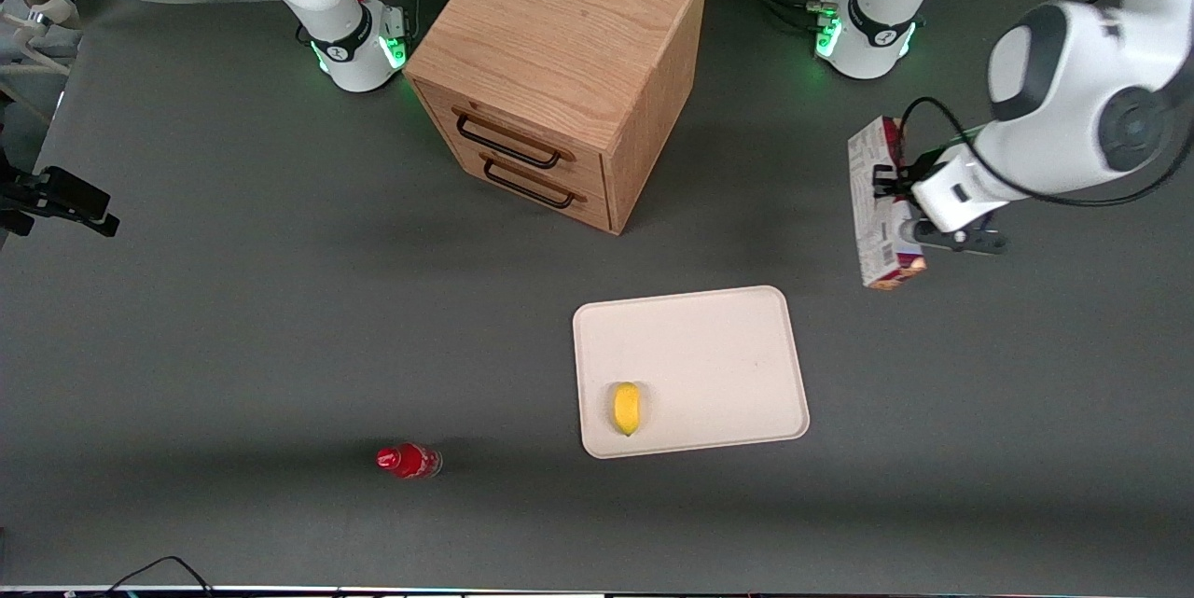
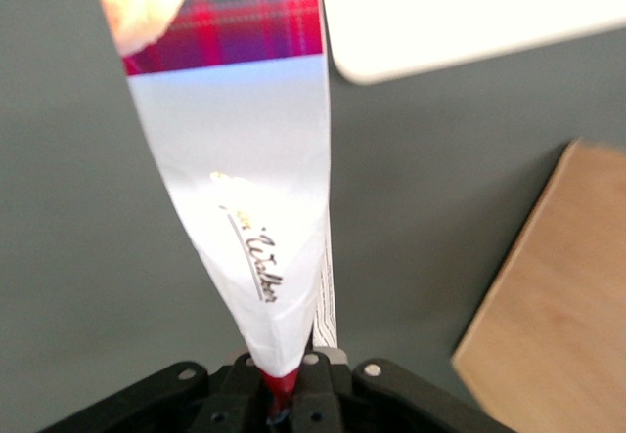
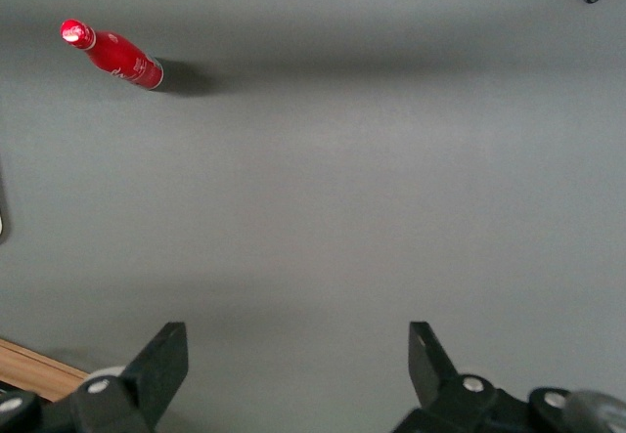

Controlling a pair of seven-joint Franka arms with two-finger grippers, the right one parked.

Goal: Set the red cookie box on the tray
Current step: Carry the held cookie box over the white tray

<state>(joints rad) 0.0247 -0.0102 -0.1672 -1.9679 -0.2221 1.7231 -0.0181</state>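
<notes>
My left gripper [image 1: 894, 202] is shut on the red cookie box [image 1: 877, 202] and holds it in the air, toward the working arm's end of the table. In the front view the box shows a pale printed face with a dark red edge and cookie pictures at its nearer end. In the left wrist view the box [image 2: 240, 169] runs out from the shut gripper [image 2: 282, 394], white with a red tartan end. The cream-white tray [image 1: 718, 346] lies flat on the table, nearer the front camera than the box and apart from it. A corner of the tray [image 2: 469, 13] shows in the left wrist view.
A yellow lemon-like fruit [image 1: 627, 408] lies on the tray near its front corner. A wooden drawer cabinet [image 1: 560, 66] stands farther from the camera than the tray; its corner [image 2: 558, 306] shows in the wrist view. A small red bottle [image 1: 409, 461] lies toward the parked arm's end.
</notes>
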